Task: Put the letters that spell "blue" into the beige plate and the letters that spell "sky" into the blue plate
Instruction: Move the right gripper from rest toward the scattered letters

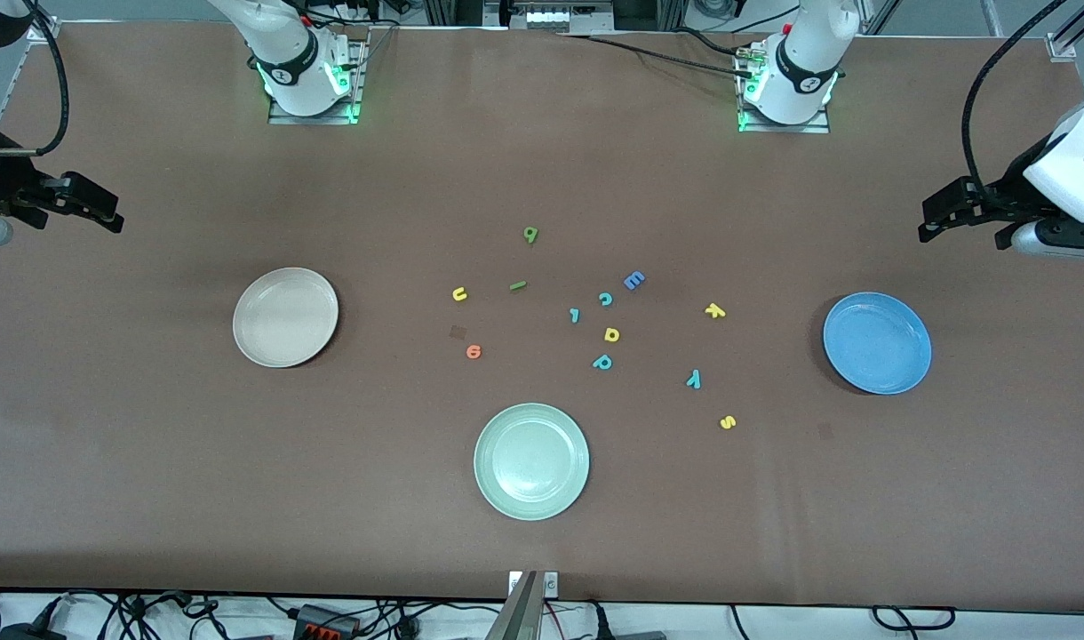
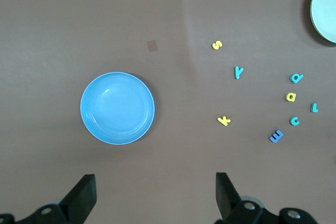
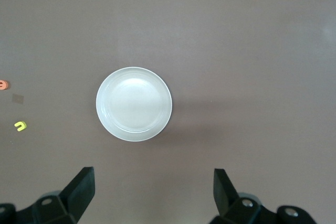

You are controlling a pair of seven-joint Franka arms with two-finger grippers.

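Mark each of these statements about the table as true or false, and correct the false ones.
1. The round bright blue plate holds no letters. True.
2. The tiny yellow foam s lies in the round pale green plate. False: it lies on the table.
3. Both the left gripper and the right gripper are open and hold nothing. True.
4. The tiny orange foam e sits in the round pale beige plate. False: it lies on the table beside it.

Left hand [image 2: 152,198], fingers spread, hangs over the empty blue plate [image 2: 117,108].
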